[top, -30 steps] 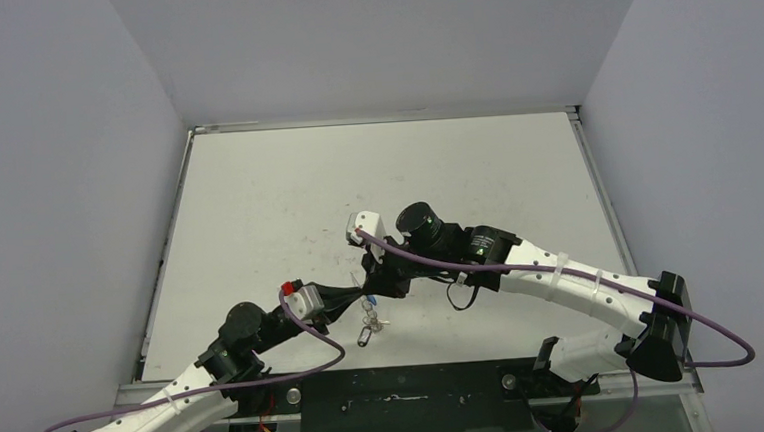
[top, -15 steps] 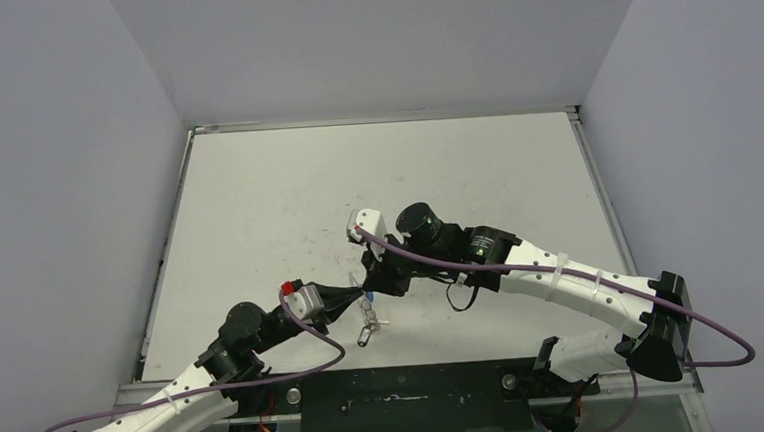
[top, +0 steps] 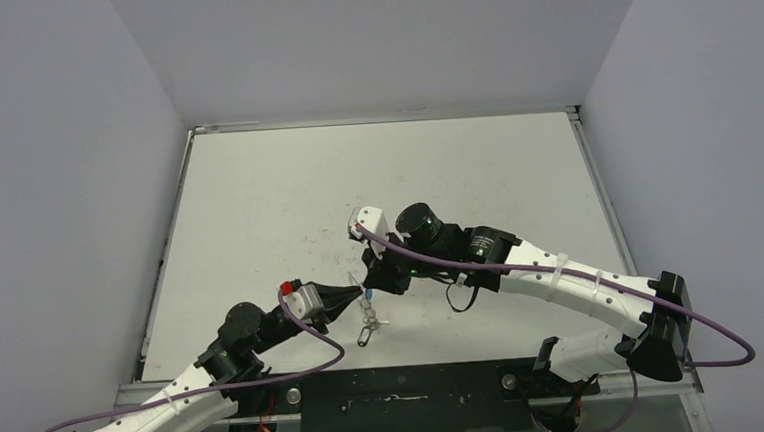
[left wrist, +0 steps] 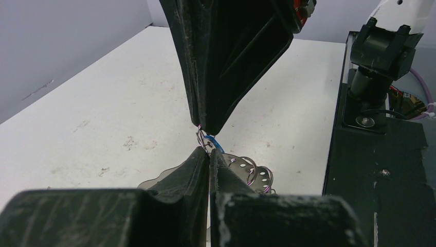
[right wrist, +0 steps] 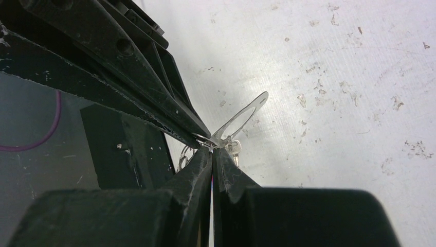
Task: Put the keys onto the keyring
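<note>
Where left pincer (left wrist: pixel 210 154) meets right pincer (right wrist: pixel 212 152), both pinch keyring (right wrist: pixel 262 97) near table's (top: pixel 287 202) front edge.

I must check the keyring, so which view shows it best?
Right wrist: the keyring stands clear, its big hole visible. Left wrist shows part of it behind the left gripper; top shows it small, below the grippers' tips.

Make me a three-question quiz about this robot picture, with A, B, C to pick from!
1. Where do the left jaws and right jaws meet? A) by the far wall B) over the table, front middle C) off the table
2. What colour is the key head at their tips? A) red B) blue C) yellow
3. How do both jaws stand? A) wide open B) one open C) both shut
Answers: B, top view shows tips meeting there; B, left wrist view shows blue; C, neither wrist view shows a gap.
</note>
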Robot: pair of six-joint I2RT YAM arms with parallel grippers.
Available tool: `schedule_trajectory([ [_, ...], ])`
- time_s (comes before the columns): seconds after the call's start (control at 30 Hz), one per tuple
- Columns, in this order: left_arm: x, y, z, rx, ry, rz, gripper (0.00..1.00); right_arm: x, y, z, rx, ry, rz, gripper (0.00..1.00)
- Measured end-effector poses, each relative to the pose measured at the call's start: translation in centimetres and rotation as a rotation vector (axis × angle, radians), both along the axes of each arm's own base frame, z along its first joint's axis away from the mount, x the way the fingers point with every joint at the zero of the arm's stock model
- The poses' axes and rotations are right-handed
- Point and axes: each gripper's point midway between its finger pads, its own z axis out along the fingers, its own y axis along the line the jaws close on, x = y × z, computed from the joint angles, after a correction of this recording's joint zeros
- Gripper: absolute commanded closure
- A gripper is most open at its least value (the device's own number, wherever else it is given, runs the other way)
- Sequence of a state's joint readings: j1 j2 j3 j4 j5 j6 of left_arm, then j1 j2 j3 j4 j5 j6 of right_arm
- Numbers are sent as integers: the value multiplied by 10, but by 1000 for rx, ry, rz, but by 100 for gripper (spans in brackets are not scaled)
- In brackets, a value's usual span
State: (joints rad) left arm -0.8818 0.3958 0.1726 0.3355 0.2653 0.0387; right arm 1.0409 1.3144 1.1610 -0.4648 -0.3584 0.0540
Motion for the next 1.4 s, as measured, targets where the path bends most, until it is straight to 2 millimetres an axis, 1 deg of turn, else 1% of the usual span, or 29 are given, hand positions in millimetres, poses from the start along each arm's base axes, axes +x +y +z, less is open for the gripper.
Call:
schedule_trajectory([
  [0.07,0,0,0,0,0,0,100,1,-1,-1,-1,6,-9,100],
  [0.13,0,0,0,-1,-1,0,100,2,-2,-3,-6,12,-17,89],
  [0.17,0,0,0,0,0,0,100,3,-3,-5,-8,16,-22,82],
  [0.27,-1,0,0,0,-1,-4,100,7,-7,-10,-16,25,-44,52],
  [0.33,-1,0,1,-4,-3,-5,100,11,-9,-13,-21,30,-64,38],
  [0.43,-3,1,3,-10,-9,-10,100,15,-14,-18,-18,31,-84,26],
  [0.53,-4,2,5,-15,-14,-10,100,17,-21,-16,20,27,-92,20],
  [0.6,-4,3,6,-18,-16,-10,100,17,-25,-12,57,18,-90,19],
  [0.67,-5,3,8,-22,-20,-11,100,15,-28,-3,115,-6,-74,20],
  [0.83,-8,5,9,-27,-26,-17,100,4,-28,20,246,-106,22,21],
  [0.9,-10,5,10,-27,-29,-24,100,-1,-28,23,284,-156,69,21],
  [1.0,-13,5,11,-28,-35,-39,100,-10,-26,18,322,-218,162,22],
  [1.07,-15,5,11,-28,-41,-52,100,-15,-23,15,339,-236,211,26],
  [1.13,-17,4,11,-26,-45,-64,100,-19,-20,15,356,-250,253,33],
  [1.2,-19,3,11,-23,-48,-77,100,-21,-16,20,379,-267,281,43],
  [1.27,-21,3,10,-21,-55,-89,100,-22,-13,21,395,-278,306,50],
  [1.4,-25,1,6,-12,-55,-110,100,-25,-6,20,413,-272,345,56],
])
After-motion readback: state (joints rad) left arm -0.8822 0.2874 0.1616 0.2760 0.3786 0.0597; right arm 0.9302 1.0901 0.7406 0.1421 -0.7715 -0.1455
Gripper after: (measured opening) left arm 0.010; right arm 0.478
